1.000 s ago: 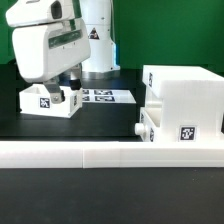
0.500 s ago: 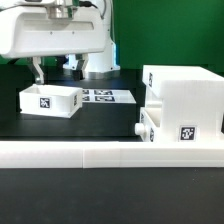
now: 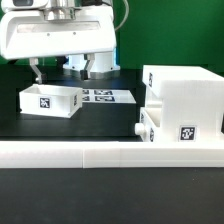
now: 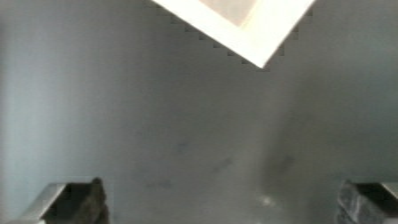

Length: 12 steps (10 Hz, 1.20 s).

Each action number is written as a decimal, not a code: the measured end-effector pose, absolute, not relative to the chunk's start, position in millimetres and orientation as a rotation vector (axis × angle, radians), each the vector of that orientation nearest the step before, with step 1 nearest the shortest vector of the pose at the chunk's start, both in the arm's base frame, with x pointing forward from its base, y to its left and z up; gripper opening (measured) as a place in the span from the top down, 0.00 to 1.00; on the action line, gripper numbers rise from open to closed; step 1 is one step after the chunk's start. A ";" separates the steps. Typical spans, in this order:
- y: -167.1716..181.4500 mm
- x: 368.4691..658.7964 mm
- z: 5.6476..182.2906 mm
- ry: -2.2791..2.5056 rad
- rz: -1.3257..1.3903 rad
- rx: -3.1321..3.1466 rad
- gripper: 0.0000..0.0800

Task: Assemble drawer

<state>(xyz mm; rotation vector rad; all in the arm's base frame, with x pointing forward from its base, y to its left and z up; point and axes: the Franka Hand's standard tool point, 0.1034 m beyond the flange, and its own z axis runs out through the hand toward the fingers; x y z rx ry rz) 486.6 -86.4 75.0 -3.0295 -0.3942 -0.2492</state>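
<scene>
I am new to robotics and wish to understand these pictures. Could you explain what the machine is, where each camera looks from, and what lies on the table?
The machine is a robot arm with a two-finger gripper. The exterior view comes from a camera off the arm; the wrist view from a camera on the wrist, looking down between the open fingers, which hold nothing. On the black table lie a small white tray, the marker board, a tall white casing with a second, knobbed tray at its base, and a long rail.
</scene>
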 end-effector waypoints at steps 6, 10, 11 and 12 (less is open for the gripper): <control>-77.1 446.5 57.2 0.420 -0.101 -2.997 0.19; -76.4 441.1 54.3 0.378 -0.113 -3.008 0.19; -76.4 441.1 54.3 0.376 -0.113 -3.008 0.19; -76.2 440.2 53.7 0.373 -0.112 -3.009 0.19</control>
